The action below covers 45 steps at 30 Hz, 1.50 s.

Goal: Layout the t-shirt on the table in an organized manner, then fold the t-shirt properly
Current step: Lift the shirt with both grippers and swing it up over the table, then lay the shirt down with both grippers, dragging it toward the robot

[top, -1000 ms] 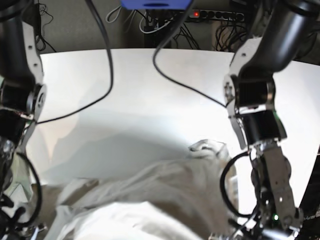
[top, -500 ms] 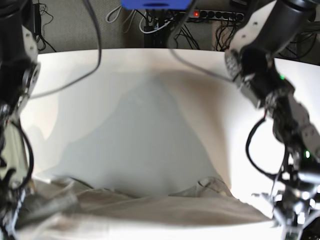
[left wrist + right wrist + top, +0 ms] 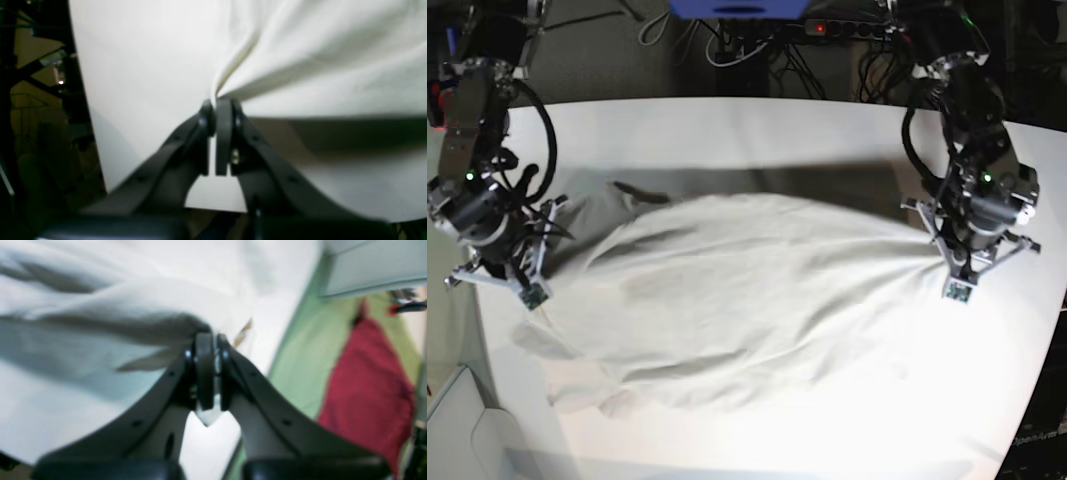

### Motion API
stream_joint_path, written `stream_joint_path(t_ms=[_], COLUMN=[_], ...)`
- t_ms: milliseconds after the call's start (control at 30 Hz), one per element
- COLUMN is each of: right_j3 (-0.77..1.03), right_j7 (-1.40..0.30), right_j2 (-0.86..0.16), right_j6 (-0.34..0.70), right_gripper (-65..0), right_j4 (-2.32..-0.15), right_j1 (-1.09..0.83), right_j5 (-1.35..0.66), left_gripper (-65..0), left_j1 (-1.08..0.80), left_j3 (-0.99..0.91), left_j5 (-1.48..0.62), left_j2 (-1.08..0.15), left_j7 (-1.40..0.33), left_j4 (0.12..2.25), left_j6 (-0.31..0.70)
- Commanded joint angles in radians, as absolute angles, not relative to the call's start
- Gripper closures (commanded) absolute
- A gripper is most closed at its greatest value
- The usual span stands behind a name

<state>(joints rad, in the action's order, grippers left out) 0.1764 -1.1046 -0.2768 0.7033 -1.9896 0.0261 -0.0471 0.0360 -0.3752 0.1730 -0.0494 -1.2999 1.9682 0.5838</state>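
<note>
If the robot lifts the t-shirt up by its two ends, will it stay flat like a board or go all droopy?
Probably droopy. The t-shirt already bunches into folds where the left gripper pinches it, so it looks soft. It likely sags in the middle between the left gripper and the right gripper. It seems light too: thin jaws hold it stretched over the table.

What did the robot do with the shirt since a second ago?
The two arms swung the t-shirt away from the near edge and out over the table, stretching it wide between them. The left gripper and right gripper stayed clamped on opposite ends of the cloth the whole time.
</note>
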Motion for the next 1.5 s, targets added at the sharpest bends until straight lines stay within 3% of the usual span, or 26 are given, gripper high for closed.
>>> stream_joint_path(t_ms=[0,667,733,833,967,1133,1267,1467], right_j3=[0.182,0.148,0.128,0.105,0.140,0.251,0.259,0.259], right_j7=[-1.067,-1.063,-1.063,-1.063,-1.063,-1.063,-1.063,-1.058], right_j2=[-0.289,-0.314,-0.325,-0.349,-0.363,-0.334,-0.328,-0.228], right_j6=[0.698,0.698,0.698,0.698,0.698,0.698,0.698,0.698], right_gripper=[0.0,0.0,-3.5,-13.5,-25.0,-27.7,-27.6,-26.7], right_j4=[-2.008,-1.966,-1.968,-1.969,-1.974,-1.975,-1.979,-1.989], right_j1=[0.031,-0.038,-0.038,-0.038,-0.035,-0.035,-0.091,-0.163], right_j5=[-0.044,-0.044,-0.044,-0.044,-0.042,-0.044,-0.051,-0.047], left_gripper=[0.0,0.0,-0.4,-8.0,-26.5,-40.9,-45.7,-45.6], left_j1=[0.047,-0.042,-0.044,-0.056,-0.088,-0.108,-0.082,0.067], left_j3=[-0.377,-0.372,-0.372,-0.372,-0.372,-0.381,-0.406,-0.409], left_j5=[0.177,0.182,0.186,0.186,0.177,0.177,0.177,0.183], left_j2=[-0.064,-0.097,-0.097,-0.099,-0.119,-0.140,-0.140,-0.058], left_j7=[-1.282,-1.282,-1.282,-1.282,-1.282,-1.280,-1.279,-1.219], left_j4=[1.986,1.959,1.959,1.957,1.960,1.963,1.968,1.908], left_j6=[0.581,0.582,0.582,0.582,0.582,0.654,0.698,0.698])
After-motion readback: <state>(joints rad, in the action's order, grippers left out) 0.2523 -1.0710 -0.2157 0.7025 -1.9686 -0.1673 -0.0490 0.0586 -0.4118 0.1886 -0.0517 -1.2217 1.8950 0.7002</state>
